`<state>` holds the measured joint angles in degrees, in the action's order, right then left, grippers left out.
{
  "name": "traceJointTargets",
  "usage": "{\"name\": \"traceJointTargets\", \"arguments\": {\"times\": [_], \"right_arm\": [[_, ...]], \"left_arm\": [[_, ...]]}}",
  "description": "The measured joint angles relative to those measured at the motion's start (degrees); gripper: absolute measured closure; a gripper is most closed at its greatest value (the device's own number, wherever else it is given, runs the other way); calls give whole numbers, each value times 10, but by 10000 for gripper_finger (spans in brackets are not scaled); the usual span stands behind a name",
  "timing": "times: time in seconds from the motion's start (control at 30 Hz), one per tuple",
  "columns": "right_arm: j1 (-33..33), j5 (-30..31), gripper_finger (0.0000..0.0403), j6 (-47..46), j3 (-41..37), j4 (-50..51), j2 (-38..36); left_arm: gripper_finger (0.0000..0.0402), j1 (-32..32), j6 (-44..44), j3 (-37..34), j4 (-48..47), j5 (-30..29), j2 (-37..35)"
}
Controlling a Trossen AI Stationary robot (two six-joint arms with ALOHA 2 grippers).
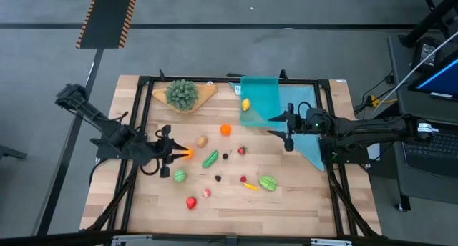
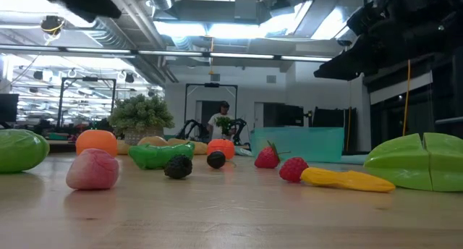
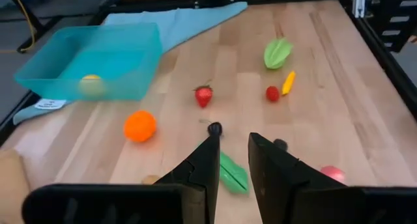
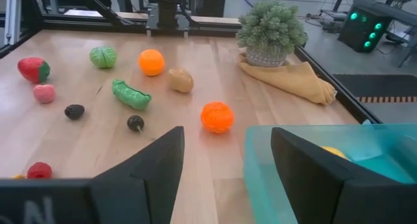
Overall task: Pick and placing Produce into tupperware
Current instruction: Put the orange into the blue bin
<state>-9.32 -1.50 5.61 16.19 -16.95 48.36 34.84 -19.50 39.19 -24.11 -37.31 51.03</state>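
Plastic toy produce (image 1: 210, 159) strewn mid-table w/ one yellow piece in teal box (image 1: 259, 101), prob light, stiff, slick—pinch across middle; left claw (image 1: 179, 154) nearly shut, empty, right claw (image 1: 278, 126) spread, empty.

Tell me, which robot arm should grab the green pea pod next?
Probably the left. Its hand sits right beside the green pea pod, with an orange piece in front of its fingers. The right hand hangs open by the tupperware, farther from the pod.
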Motion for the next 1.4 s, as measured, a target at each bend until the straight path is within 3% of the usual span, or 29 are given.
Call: {"name": "traceJointTargets", "arguments": {"times": [0.2,0.33,1.0,1.13,1.4], "right_arm": [[3,0,171,1,0,0,0],[3,0,171,6,0,0,0],[3,0,171,6,0,0,0],[3,0,171,5,0,0,0],[3,0,171,5,0,0,0]], "left_arm": [[328,23,-68,77,-103,-1,89],[328,28,-69,93,-121,9,119],[325,26,-77,93,-119,12,139],[295,26,-85,93,-119,12,139],[180,26,-88,93,-136,2,139]]}}
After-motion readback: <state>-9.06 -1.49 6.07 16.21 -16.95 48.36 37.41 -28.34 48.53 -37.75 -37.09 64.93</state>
